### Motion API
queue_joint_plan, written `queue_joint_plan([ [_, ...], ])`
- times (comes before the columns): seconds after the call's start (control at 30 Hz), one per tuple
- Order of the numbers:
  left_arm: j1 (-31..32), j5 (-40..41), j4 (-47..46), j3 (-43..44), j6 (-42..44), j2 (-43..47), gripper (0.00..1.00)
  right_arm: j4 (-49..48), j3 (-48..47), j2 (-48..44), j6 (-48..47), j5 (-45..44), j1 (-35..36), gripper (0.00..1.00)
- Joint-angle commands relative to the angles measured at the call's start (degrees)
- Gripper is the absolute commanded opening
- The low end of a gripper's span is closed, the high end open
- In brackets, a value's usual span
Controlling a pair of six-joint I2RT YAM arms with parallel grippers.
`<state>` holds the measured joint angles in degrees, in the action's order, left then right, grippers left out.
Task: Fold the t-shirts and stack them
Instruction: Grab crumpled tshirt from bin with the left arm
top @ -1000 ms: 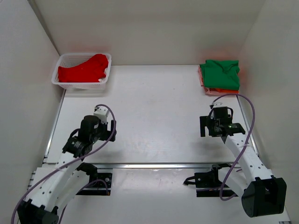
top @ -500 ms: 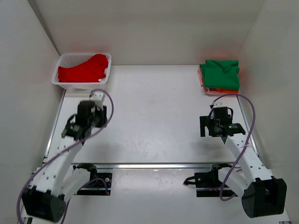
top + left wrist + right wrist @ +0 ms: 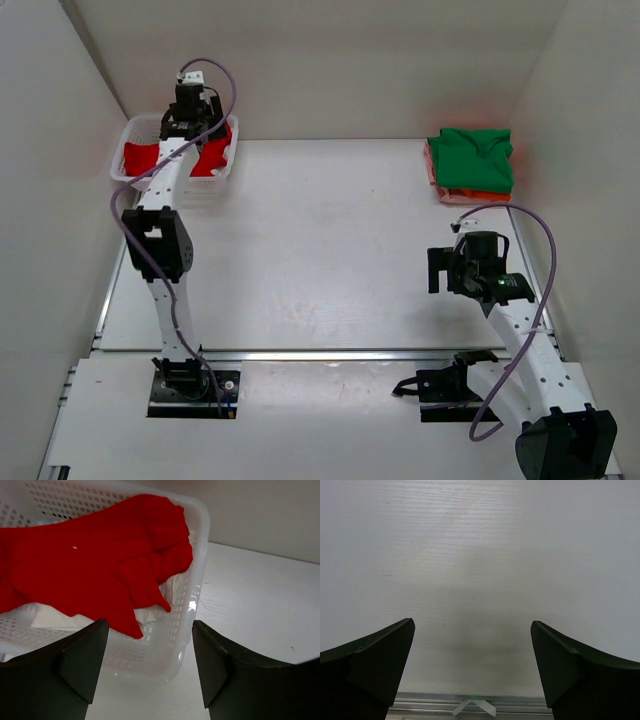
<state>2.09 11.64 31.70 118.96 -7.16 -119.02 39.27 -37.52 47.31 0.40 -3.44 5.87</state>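
A bright red t-shirt (image 3: 100, 560) lies heaped in the white mesh basket (image 3: 197, 540), with off-white cloth (image 3: 150, 615) under its lower edge. My left gripper (image 3: 150, 670) hovers open above the basket, touching nothing. In the top view the left arm is stretched out to the basket (image 3: 120, 175) at the back left, its gripper (image 3: 190, 128) over the red t-shirt (image 3: 140, 158). A folded green t-shirt (image 3: 475, 155) rests on a salmon-pink one (image 3: 460, 195) at the back right. My right gripper (image 3: 472, 665) is open over bare table.
White walls enclose the table on the left, back and right. A metal rail (image 3: 330, 353) runs along the table's near edge. The right arm (image 3: 520, 320) stands near the right wall, in front of the folded stack.
The left arm has swung from the near left of the table up to the basket at the back left. The right gripper has turned slightly in place.
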Motion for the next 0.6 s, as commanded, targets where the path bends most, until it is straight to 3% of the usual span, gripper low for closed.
queue_joint_plan([
  [0.0, -1.29, 2.86, 0.39, 4.88, -1.63, -6.99, 0.79, -0.59, -1.51, -0.20, -1.55, 2.91, 0.20, 1.00],
  [0.13, -3.57, 4.26, -2.78, 11.36, -4.09, -16.13, 0.77, 0.10, -2.56, 2.51, -1.55, 3.00, -0.85, 1.00],
  [0.23, -5.77, 4.36, -3.22, 15.77, -4.61, -21.15, 0.75, -0.24, -4.05, 4.28, -0.67, 8.18, -3.57, 1.00],
  [0.47, -9.81, -0.04, -3.58, 17.62, -7.61, -28.01, 0.71, 0.02, -7.22, 7.53, 3.64, 16.00, -5.78, 0.99],
  [0.5, -9.47, -0.99, -3.49, 17.63, -7.69, -28.37, 0.53, -0.59, -7.04, 7.36, 4.16, 16.62, -7.43, 0.99],
  [0.57, -9.47, -0.83, -3.67, 17.80, -7.61, -28.72, 0.29, -1.38, -6.43, 7.45, 4.78, 18.64, -8.50, 0.99],
])
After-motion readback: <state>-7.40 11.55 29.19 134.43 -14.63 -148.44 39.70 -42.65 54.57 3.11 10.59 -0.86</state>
